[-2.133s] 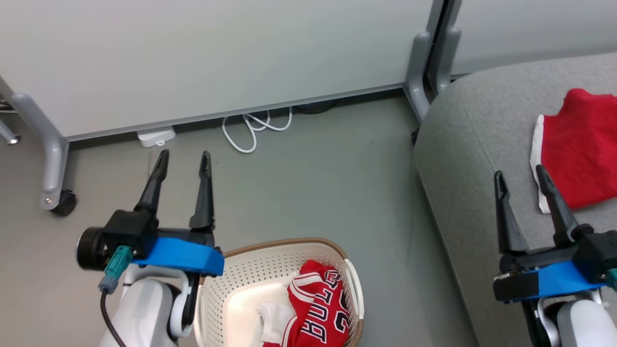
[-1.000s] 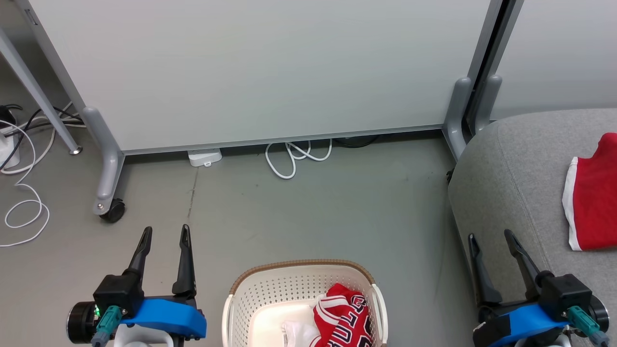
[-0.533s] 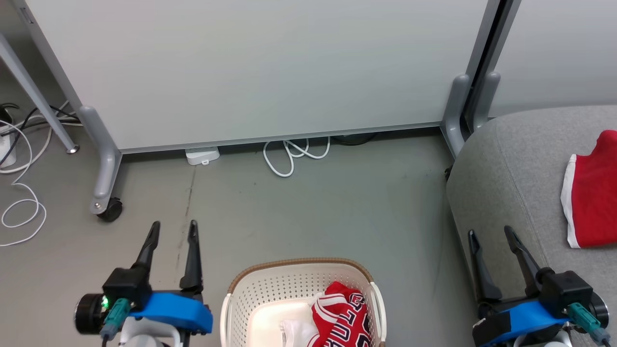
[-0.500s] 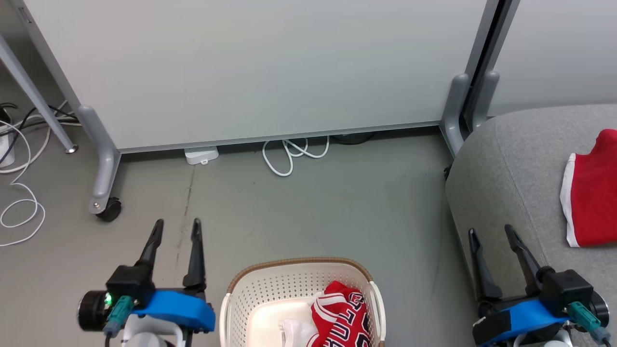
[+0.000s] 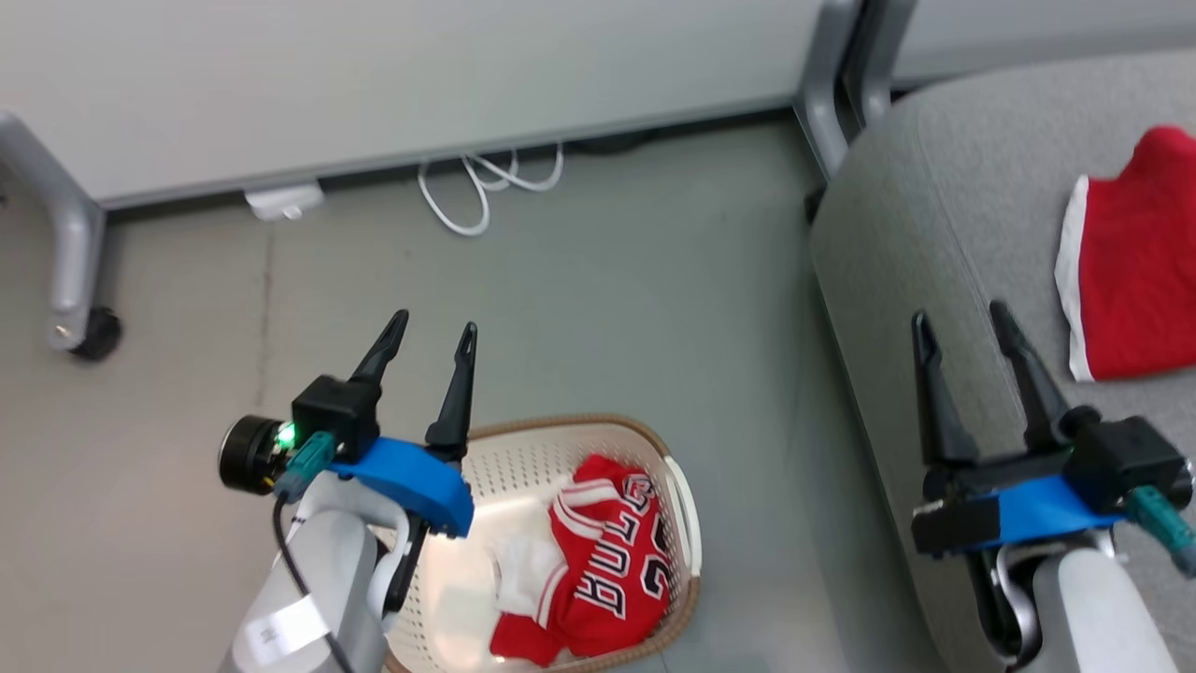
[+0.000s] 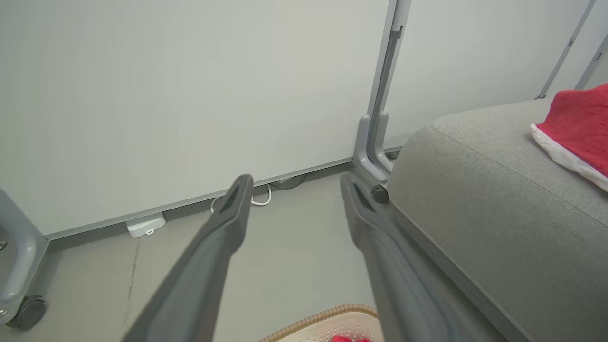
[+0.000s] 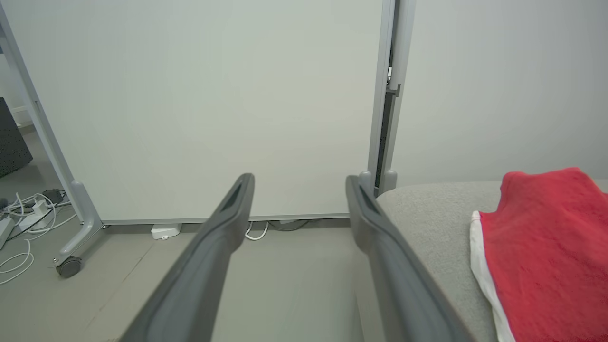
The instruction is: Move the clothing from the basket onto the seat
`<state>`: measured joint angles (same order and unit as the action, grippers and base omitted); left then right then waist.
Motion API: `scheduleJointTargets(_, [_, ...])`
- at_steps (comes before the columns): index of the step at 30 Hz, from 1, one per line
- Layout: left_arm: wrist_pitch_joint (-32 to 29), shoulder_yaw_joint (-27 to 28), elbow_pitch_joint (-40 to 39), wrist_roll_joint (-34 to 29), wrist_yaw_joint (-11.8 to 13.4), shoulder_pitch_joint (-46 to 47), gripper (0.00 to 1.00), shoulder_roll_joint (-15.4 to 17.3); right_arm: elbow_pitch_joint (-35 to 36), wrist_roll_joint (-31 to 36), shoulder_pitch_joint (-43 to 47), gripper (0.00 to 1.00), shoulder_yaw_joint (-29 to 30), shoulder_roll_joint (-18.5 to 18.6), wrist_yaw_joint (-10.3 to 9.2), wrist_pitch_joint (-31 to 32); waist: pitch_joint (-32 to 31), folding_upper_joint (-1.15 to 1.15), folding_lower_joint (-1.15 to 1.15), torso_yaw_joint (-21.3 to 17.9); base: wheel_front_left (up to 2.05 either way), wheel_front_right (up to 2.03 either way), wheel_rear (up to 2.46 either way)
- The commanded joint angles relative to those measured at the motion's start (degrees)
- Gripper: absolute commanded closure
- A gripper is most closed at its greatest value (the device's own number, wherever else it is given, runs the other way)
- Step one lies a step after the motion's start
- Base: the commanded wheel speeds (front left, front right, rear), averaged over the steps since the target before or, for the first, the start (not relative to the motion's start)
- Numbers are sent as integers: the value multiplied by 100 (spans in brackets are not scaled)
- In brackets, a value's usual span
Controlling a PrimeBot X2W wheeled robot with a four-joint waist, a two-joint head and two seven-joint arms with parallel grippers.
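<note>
- Left gripper point(image 5: 435, 322): jaws wide, empty, hanging by the left rim of the basket point(image 5: 561, 422).
- Right gripper point(image 5: 961, 313): jaws wide, empty, over the near edge of the seat point(image 5: 934, 187).
- Lettered red jersey point(image 5: 607, 561): crumpled inside the basket, right half.
- Plain red garment point(image 5: 1135, 271): lying on the seat.

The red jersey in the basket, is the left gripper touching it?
Apart. Head view: the left gripper points open at the floor, and bare basket bottom lies between it and the jersey.
</note>
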<state>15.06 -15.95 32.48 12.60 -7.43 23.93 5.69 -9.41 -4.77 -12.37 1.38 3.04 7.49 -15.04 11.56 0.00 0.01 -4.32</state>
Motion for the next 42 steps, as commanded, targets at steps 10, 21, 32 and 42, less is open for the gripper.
scheduleJointTargets(10, [16, -1100, 1210, 605, -4, 1066, 0, 334, 320, -75, -818, 0, -24, -12, 1, -23, 1469, 0, -1, -651, 0, 0, 0])
scheduleJointTargets(21, [-144, -2793, 2374, 1360, -5, 2072, 0, 444, 530, -79, -1291, 0, -141, -20, 1, -22, 2554, 0, -1, -767, 0, 0, 0])
scheduleJointTargets(32, [-988, -4396, 2460, 2628, -5, 2567, 0, 607, 742, -92, -1616, 0, -238, -21, 1, -23, 3357, 0, -1, -911, 0, 0, 0])
scheduleJointTargets(42, [-1551, -5413, 2372, 3696, -5, 2903, 0, 903, 940, -131, -1722, 0, -249, -21, 1, -23, 3964, 0, -1, -1047, 0, 0, 0])
